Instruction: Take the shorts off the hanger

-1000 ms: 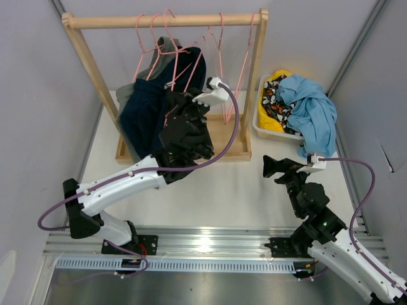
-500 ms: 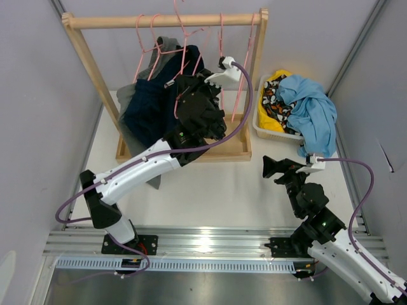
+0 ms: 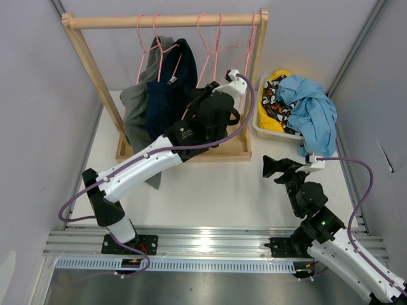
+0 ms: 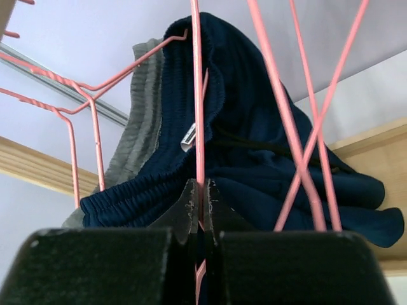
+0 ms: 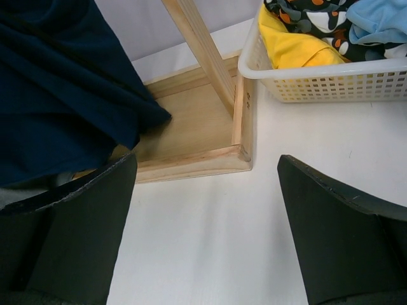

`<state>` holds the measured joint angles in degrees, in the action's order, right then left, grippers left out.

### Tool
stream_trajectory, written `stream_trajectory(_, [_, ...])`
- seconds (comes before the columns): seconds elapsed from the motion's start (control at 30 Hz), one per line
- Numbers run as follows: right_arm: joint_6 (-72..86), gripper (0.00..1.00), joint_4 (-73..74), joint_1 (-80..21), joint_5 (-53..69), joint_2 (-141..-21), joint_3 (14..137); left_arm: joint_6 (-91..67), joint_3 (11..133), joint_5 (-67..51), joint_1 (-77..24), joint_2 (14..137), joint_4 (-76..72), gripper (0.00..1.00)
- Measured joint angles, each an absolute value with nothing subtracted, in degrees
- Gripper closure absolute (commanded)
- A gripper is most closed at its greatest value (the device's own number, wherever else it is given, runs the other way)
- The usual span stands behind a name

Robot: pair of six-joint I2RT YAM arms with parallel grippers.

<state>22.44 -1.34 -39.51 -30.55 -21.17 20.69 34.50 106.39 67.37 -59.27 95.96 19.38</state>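
Navy shorts (image 3: pixel 166 89) hang draped over a pink wire hanger (image 3: pixel 180 60) on the wooden rack's rod (image 3: pixel 165 21), beside grey shorts (image 3: pixel 135 107). My left gripper (image 3: pixel 193 103) is raised just right of the navy shorts. In the left wrist view it (image 4: pixel 200 190) is shut on a pink hanger wire (image 4: pixel 198 108), with the navy shorts (image 4: pixel 254 146) bunched right behind and the grey shorts (image 4: pixel 137 140) further left. My right gripper (image 3: pixel 272 166) is open and empty, low over the white table (image 5: pixel 206 190), in front of the rack's base.
Several empty pink hangers (image 3: pixel 216 38) hang on the rod's right part. The rack's wooden base tray (image 3: pixel 235 149) and right post (image 5: pixel 203 51) stand near my right gripper. A white basket (image 3: pixel 259 124) holds yellow and light blue clothes (image 3: pixel 311 108) at the right.
My left arm has come down a little and swung right with the hanger wire. The navy shorts still hang at about the same height. The right arm has not moved.
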Motion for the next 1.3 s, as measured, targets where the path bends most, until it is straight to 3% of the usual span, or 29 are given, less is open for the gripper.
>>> stream_trajectory(0.03, [22.5, 0.01, -1.4, -39.5, -30.5, -21.3, 20.7, 33.2, 105.9, 66.9, -59.0, 95.5, 19.9, 0.96])
stream_trajectory(0.07, [22.5, 0.0, -1.4, -39.5, -30.4, -21.5, 20.7, 32.2, 105.6, 66.5, -58.8, 95.2, 20.2, 0.77])
stream_trajectory(0.13, [22.5, 0.01, -1.5, -39.5, -30.2, -21.7, 20.7, 29.9, 105.1, 65.8, -58.5, 94.2, 22.3, 0.49])
stream_trajectory(0.17, [22.5, 0.0, -1.5, -39.5, -30.1, -21.9, 20.7, 28.4, 104.8, 65.8, -58.6, 93.7, 24.3, 0.29])
stream_trajectory(0.27, [22.9, 0.01, -1.5, -39.5, -29.6, -22.3, 20.7, 23.9, 105.9, 65.3, -59.6, 93.3, 32.1, 0.01])
stream_trajectory(0.43, [23.7, 0.01, -1.6, -39.5, -29.2, -23.2, 20.7, 15.4, 118.9, 62.3, -62.5, 94.3, 49.9, 0.01])
stream_trajectory(0.53, [24.4, 0.01, -2.0, -39.5, -28.8, -24.3, 20.7, 12.3, 123.9, 60.1, -63.1, 92.4, 53.4, 0.01])
stream_trajectory(0.67, [25.3, 0.0, -2.5, -39.9, -28.3, -25.9, 20.7, 9.6, 124.0, 58.2, -60.4, 86.8, 55.1, 0.01])
stream_trajectory(0.9, [25.9, 0.0, -3.1, -41.1, -28.0, -26.5, 20.7, 6.9, 121.5, 53.2, -46.5, 81.8, 53.4, 0.01])
stream_trajectory(1.3, [26.0, 0.01, -3.3, -41.2, -28.0, -26.6, 20.6, 7.0, 125.5, 41.9, -38.0, 89.5, 50.5, 0.01])
